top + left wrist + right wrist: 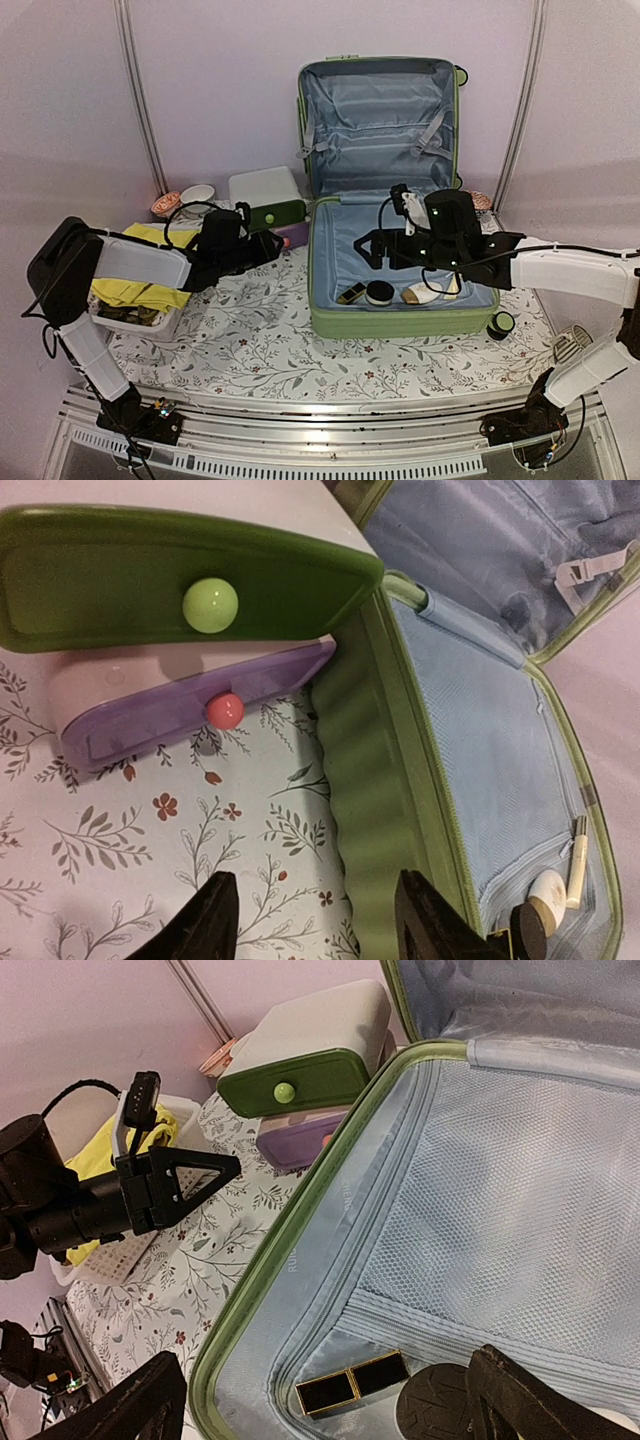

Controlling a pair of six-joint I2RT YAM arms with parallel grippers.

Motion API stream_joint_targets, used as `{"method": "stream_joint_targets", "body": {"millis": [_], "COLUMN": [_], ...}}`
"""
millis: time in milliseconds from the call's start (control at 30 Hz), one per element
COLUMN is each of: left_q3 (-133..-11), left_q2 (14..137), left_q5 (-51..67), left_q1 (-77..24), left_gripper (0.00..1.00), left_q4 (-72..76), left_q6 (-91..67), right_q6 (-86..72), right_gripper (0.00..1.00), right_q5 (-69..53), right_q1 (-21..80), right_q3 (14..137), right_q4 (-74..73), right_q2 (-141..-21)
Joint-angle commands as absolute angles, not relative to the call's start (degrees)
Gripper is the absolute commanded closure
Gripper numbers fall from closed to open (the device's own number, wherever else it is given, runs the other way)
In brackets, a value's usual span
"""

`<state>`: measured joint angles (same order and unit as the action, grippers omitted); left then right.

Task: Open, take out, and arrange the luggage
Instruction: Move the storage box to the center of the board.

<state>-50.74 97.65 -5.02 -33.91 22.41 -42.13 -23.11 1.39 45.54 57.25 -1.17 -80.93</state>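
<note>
Luggage [400, 322] at centre right of the top view: lies open on the flowered cloth [250, 340], lid upright at the back. Holds a black-and-gold case [350, 293], a round black jar [379, 292] and a white bottle [420, 293] along the lower edge of the base. Right gripper [372, 250] above the base, fingers wide apart, gripping nothing. Left gripper [315, 915] just left of the luggage wall, near the drawer box [268, 195], fingers apart, empty.
</note>
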Motion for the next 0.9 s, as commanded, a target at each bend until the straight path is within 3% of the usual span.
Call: {"method": "stream_joint_targets", "body": {"millis": [0,767,867], "left_q3": [-51.6,-51.6,-50.6], "left_q2": [100.0,108.3,108.5], "left_q5": [-6.3,-6.8,-7.9], "left_q1": [-34.6,-32.7,-33.1], "left_gripper": [0.45,0.60,0.56], "left_q4": [26.1,37.9,38.6], "left_q6": [-41.5,-47.5,-52.2], "right_q6": [-24.0,-24.6,-24.6], "right_gripper": [0.00,0.00,0.00], "right_q5": [-0.3,-2.0,-1.6], "right_q1": [44.6,44.3,44.3], "right_q3": [56.4,57.2,56.9], "right_q4": [-0.3,-0.2,-0.2], "right_q2": [-79.9,-80.5,-80.1]}}
